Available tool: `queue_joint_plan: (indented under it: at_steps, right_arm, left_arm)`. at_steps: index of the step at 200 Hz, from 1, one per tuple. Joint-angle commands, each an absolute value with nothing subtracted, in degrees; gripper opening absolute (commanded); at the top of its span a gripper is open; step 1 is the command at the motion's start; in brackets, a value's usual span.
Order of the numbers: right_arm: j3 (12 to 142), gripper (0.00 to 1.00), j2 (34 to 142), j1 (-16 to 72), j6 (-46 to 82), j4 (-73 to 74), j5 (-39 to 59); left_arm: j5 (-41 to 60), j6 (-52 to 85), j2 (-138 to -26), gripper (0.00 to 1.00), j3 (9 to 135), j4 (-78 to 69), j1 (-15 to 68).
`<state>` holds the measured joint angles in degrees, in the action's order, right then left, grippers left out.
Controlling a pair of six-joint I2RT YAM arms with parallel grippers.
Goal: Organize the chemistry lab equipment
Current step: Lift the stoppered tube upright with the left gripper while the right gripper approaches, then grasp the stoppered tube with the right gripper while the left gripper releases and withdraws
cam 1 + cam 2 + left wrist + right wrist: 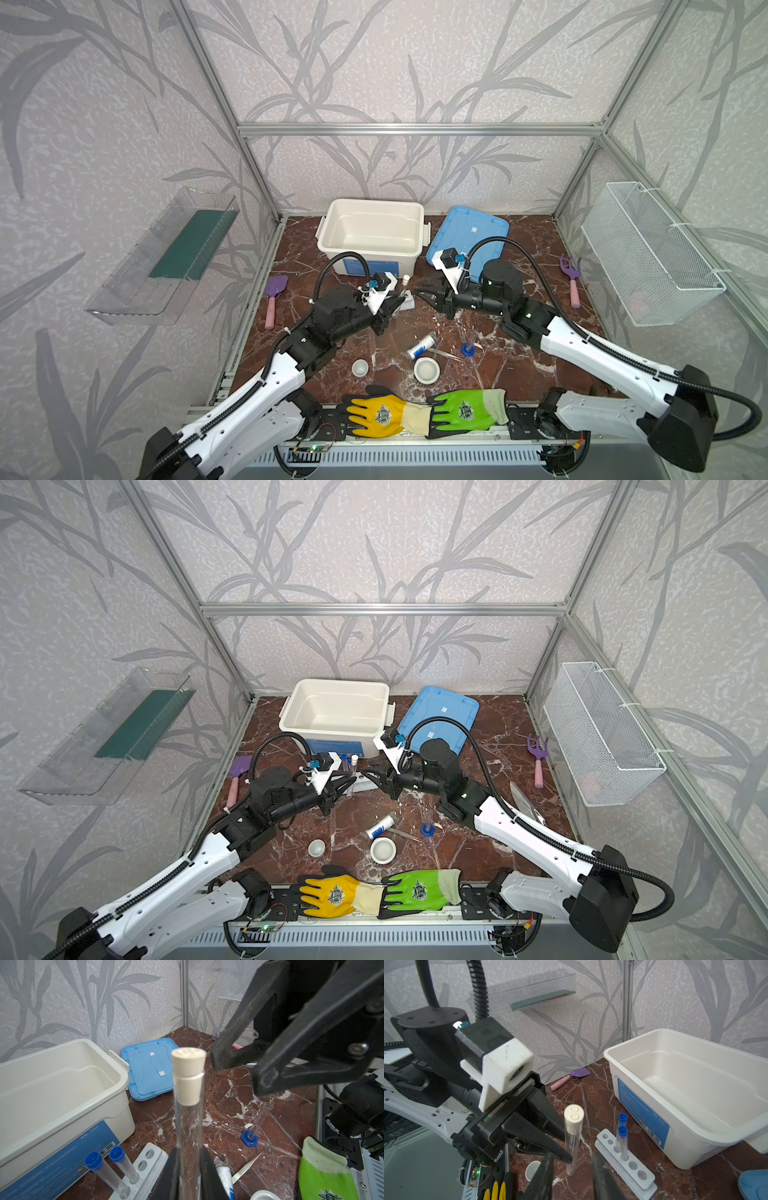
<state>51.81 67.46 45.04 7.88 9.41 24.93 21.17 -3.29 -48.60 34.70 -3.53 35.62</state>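
1. I have the left gripper (pixel 189 1153) closed on the white-capped test tube (pixel 188 1118). Its fingers (pixel 209 1169) clamp the lower half. The tube is upright with its cap on top. I cannot tell whether its foot touches the table (pixel 519 249).

2. My right gripper (pixel 235 1075) has its jaws parted and holds nothing. It faces the left gripper, with its tips near the tube's capped end but apart from it.

3. The white six-hole rack (pixel 149 1159) sits on the table just beside the left gripper, between it and the white bin (pixel 374 232). Two blue-capped test tubes (pixel 623 1147) stand in adjoining holes. In the right wrist view the holes on either side of them are open.

4. The white bin stands beyond the rack with its lid off. The blue lid (pixel 478 224) lies flat beside the bin, beyond the right gripper.

5. Behind both grippers, toward the arm bases, the blue-labelled vial (pixel 422 345) lies on its side. The metal tweezers (pixel 444 354) lie just beside it. The small blue-based clear vessel (pixel 468 348) stands on its base near the tweezers.

6. Further back toward the arm bases are the two small white ceramic dishes (pixel 360 368) (pixel 427 370), apart from each other. The larger one is near the vial.

7. The yellow glove (pixel 374 415) and green glove (pixel 465 409) lie at the table edge nearest the arm bases, the yellow cuff meeting the green fingertips.

8. The purple trowel (pixel 272 299) lies outboard of the left arm. The purple rake (pixel 572 282) lies outboard of the right arm.
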Motion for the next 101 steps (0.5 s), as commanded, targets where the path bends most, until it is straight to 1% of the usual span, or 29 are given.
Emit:
queue_joint_plan:
  at_steps: [1, 101]
  right_arm:
    - [53.7, 0.33, 68.1, 45.6, 7.4, 12.0, 24.9]
    - [56.4, 0.33, 73.0, 46.4, 8.0, 14.3, 26.7]
  left_arm:
    - [22.1, -2.7, -47.8, 0.17, 34.4, -4.7, 35.4]
    - [24.0, -2.9, -47.9, 0.17, 34.5, -4.3, 35.5]
